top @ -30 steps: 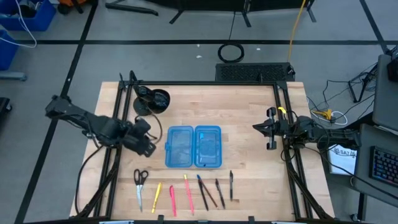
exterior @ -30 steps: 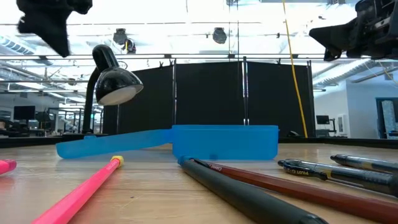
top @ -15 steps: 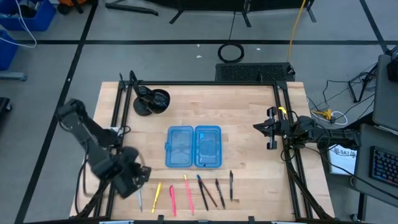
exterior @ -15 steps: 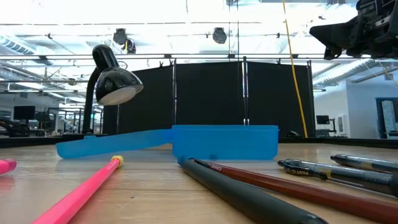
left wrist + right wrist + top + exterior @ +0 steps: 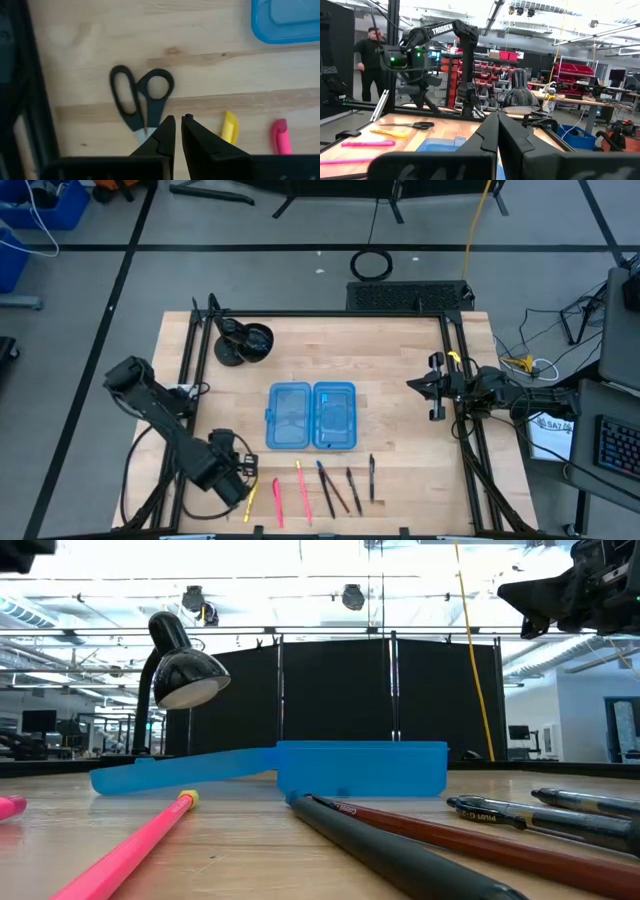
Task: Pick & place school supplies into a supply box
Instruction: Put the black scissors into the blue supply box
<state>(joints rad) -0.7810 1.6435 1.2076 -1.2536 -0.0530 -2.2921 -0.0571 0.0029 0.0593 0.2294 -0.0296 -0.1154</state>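
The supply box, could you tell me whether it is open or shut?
Open: the supply box lies spread flat as two blue halves side by side on the table.

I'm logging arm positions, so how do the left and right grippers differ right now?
The left gripper hangs low over the scissors at the table's near left; the right gripper waits at the right edge, beside the supply box, over bare wood. Both look shut and hold nothing.

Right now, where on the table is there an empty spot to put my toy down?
Bare wood lies between the supply box and the right gripper, and along the far edge between the black lamp and the right rail. The near edge is crowded: scissors, a row of pens, and the left gripper over them.
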